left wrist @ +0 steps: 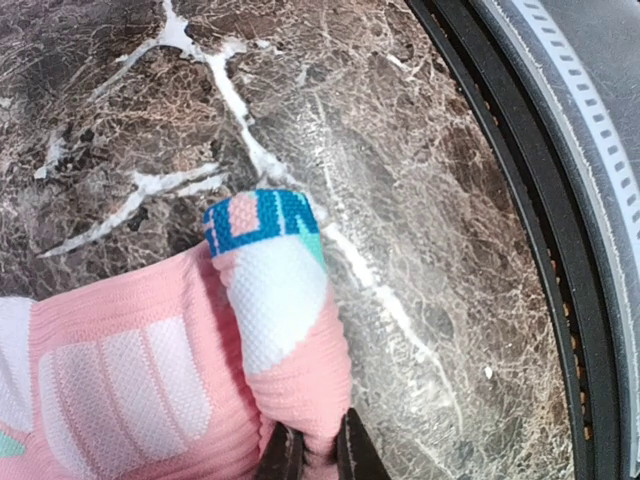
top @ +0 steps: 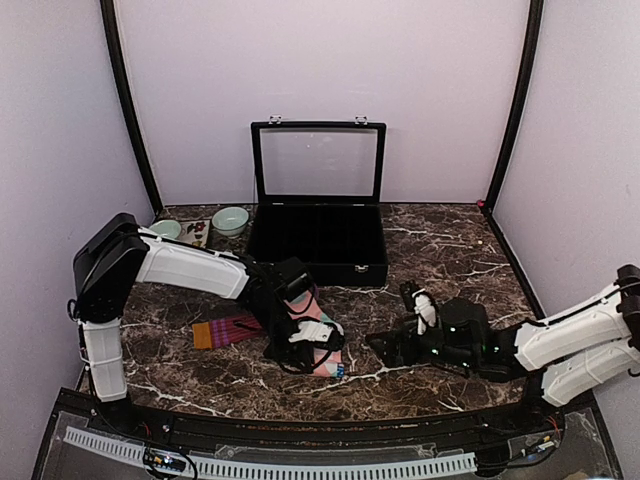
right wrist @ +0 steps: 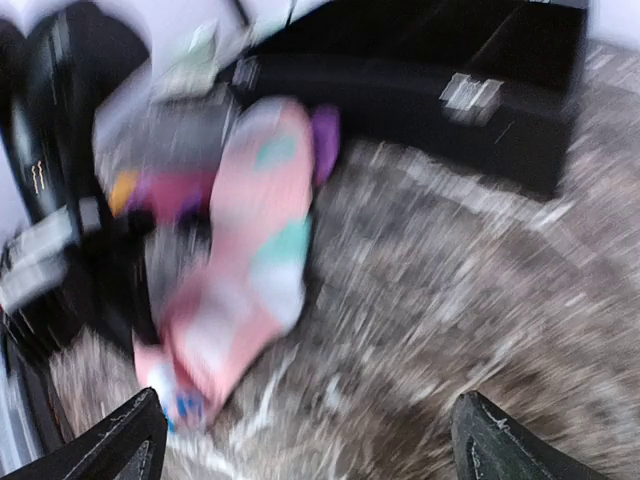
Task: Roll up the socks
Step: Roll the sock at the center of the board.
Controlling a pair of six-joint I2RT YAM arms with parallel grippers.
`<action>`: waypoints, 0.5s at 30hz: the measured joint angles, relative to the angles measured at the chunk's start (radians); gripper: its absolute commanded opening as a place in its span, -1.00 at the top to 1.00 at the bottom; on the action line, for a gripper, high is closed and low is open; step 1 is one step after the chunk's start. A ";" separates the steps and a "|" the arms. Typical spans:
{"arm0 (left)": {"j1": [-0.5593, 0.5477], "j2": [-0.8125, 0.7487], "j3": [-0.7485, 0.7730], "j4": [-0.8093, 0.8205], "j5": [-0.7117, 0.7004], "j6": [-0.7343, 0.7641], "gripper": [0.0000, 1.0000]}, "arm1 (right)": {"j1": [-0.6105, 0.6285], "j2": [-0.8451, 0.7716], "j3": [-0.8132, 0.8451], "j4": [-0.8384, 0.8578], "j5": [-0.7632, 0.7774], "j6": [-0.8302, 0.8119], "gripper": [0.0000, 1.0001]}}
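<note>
- At the near middle of the desk (top: pixel 450 250), the left gripper (left wrist: pixel 318 458) is clenched on a fold of the salmon-pink sock (left wrist: pixel 130 380). Pink fabric is pinched between its two closely set fingers.
- From this pinch the sock extends away from the gripper. Its blue cuff band (left wrist: pixel 262 220) lies at the near end, flat on the marble. The long axis runs roughly near to far, tilted slightly to the left at the far end.
- The right gripper (right wrist: pixel 308 410) is released, fingers spread wide with nothing between them. It lies to the right of the sock, apart from it and facing it. The left arm is therefore the nearer one.
- The maroon sock (top: pixel 230 328) lies with its long axis left to right, orange cuff at the left. Its right part passes under the left arm and the pink sock, so the overlap cannot be seen in full.
- Judgement: rolling requires both socks aligned, and the left arm covers the crossing.
- Farther back stand an open black case (top: pixel 318 245), right by the pink sock's far end, and a mint bowl (top: pixel 230 220), well apart from the socks.
</note>
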 measured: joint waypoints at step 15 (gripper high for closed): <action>0.075 0.118 0.092 -0.126 0.236 -0.082 0.78 | -0.002 -0.009 0.166 -0.141 0.326 -0.037 -1.00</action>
